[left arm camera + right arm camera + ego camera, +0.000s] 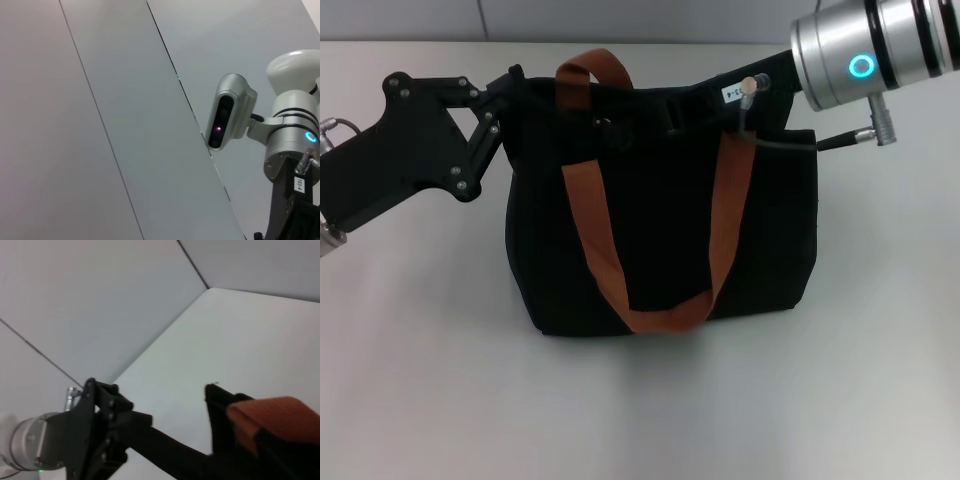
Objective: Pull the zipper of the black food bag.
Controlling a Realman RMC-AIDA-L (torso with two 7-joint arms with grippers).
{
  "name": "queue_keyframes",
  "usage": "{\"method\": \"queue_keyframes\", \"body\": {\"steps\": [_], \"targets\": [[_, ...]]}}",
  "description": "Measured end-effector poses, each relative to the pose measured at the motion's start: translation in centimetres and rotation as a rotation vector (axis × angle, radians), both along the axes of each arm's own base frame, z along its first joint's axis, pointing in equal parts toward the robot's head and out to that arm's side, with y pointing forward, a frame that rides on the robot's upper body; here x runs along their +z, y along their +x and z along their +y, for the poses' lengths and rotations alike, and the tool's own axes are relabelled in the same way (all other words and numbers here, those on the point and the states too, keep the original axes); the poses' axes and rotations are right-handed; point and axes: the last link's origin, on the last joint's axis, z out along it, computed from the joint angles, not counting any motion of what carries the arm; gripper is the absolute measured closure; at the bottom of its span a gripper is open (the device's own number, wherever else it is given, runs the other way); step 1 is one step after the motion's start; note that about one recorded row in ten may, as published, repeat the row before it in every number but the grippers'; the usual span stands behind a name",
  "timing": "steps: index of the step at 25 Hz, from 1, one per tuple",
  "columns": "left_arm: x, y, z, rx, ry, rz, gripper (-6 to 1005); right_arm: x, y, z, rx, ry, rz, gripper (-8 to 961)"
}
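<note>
Looming closest, the right gripper (720, 100) is reaching along the black food bag (660, 230) top edge; its fingers are hidden, so I cannot tell their spread. Opposite, the left gripper (510, 85) is pinching the bag's corner. I cannot make out the zipper, its progress, or any contents

A plain white desk (420, 380) spreads out under even, soft light, meeting at its far edge a pale grey wall (420, 18) made of large flat panels (75, 125) divided by thin dark seams (100, 120) that run diagonally.
</note>
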Motion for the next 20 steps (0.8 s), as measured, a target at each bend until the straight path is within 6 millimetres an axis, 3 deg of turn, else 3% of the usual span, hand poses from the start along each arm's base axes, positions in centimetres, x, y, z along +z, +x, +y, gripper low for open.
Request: {"method": "queue_keyframes", "body": {"steps": [20], "targets": [[0.2,0.1,0.6,0.007,0.013,0.014,973,2.4,2.7,-0.6,-0.081,0.083,-0.074,947]]}}
